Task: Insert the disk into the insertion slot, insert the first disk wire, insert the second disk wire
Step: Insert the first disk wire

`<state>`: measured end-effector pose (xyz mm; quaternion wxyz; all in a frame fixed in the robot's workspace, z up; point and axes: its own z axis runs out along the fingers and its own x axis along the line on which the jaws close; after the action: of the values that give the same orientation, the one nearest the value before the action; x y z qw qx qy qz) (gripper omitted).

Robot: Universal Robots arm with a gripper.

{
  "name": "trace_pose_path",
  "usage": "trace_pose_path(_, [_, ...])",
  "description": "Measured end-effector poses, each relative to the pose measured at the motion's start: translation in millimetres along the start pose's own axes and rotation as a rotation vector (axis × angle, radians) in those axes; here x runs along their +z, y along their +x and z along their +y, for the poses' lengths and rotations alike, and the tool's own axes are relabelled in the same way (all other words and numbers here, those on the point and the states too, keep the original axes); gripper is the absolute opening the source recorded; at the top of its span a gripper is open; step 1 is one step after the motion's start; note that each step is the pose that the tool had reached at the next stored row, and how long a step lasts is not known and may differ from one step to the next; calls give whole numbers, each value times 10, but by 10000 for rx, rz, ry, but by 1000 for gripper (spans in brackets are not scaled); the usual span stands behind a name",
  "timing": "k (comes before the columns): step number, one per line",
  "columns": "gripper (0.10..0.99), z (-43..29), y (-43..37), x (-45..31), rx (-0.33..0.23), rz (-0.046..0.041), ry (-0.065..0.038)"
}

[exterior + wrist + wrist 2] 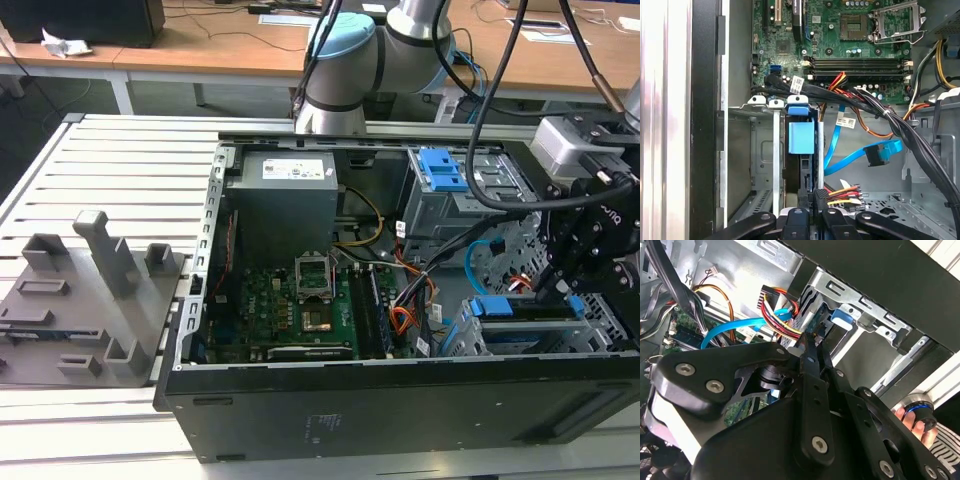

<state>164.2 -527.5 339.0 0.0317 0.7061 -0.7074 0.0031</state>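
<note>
The disk (801, 137), in its blue caddy, sits edge-on inside the perforated grey insertion slot (765, 165); it also shows in the exterior view (520, 310). My gripper (812, 202) is at the disk's rear edge, its fingers close together on the dark plug of the first disk wire (842, 192), a red and yellow bundle. In the second wrist view my gripper (815, 347) meets that bundle (785, 320) beside the caddy (842, 317). The second disk wire (855, 157), light blue, hangs loose with its dark plug (879, 154) free.
A thick black cable bundle (900, 130) crosses the bay beside the motherboard (850, 30). The taller cage with a blue latch (440, 170) stands behind. A grey fixture (90, 290) lies outside the case. A person's hand (910, 417) is near the case edge.
</note>
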Motion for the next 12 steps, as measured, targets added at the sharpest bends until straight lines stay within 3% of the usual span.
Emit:
trace_pose_path(10, [165,-10,-2,54,-1,-28,-3])
trace_pose_path(11, [235,-10,-2,48,0,-8,0])
trace_pose_path(12, [235,-10,-1,47,0,-6,0])
